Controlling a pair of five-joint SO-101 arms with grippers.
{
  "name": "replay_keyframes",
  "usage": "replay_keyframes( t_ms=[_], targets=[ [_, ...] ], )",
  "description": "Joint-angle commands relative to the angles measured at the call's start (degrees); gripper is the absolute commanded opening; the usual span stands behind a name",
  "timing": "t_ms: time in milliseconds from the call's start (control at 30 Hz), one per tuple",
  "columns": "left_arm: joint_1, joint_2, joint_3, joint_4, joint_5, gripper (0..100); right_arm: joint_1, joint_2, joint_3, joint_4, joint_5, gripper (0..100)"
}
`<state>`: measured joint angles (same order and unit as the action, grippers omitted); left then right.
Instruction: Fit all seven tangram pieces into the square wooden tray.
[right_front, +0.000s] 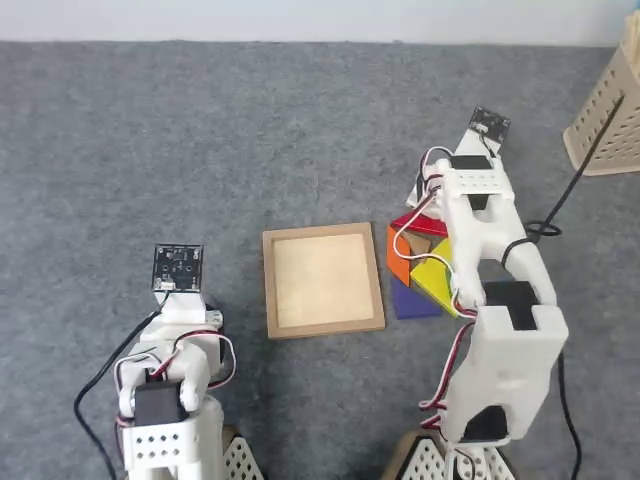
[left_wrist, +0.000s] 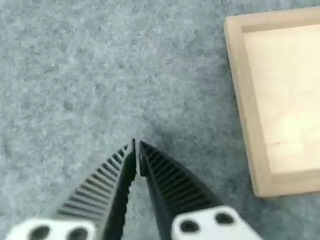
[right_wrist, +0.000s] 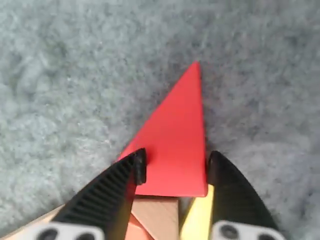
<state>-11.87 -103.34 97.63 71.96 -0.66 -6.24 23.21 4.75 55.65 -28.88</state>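
Observation:
The square wooden tray lies empty at the table's centre; its corner is off to one side of my left gripper, which is shut over bare carpet. The tangram pieces sit clustered just right of the tray: red triangle, orange piece, yellow triangle, blue piece and a tan piece. The right arm partly covers them. My right gripper is open, low over the red triangle, one finger at each side of its wide end.
A perforated beige basket stands at the far right edge. A black cable runs in front of it toward the right arm. Grey carpet covers the table around the tray.

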Motion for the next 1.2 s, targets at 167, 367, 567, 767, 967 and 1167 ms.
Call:
replay_keyframes(
  t_ms=[167,367,567,767,967,1167],
  targets=[
    [-0.3,-1.3,-1.1,0.4,0.4,1,2.2,-4.9,-2.9,2.2,5.7,10.4],
    [-0.3,-1.3,-1.1,0.4,0.4,1,2.6,-9.2,-2.6,3.0,6.6,10.1],
    [-0.3,-1.3,-1.1,0.4,0.4,1,2.4,-9.3,-4.0,3.0,11.5,14.0],
    [-0.3,-1.3,-1.1,0.4,0.4,1,-3.8,-4.1,-7.3,2.9,8.0,26.8],
    [-0.3,-1.3,-1.1,0.4,0.4,1,-7.1,1.1,-12.3,3.1,7.2,26.7],
    [-0.3,-1.3,-1.1,0.4,0.4,1,-6.4,7.7,-12.8,3.2,7.3,26.7]
  ],
)
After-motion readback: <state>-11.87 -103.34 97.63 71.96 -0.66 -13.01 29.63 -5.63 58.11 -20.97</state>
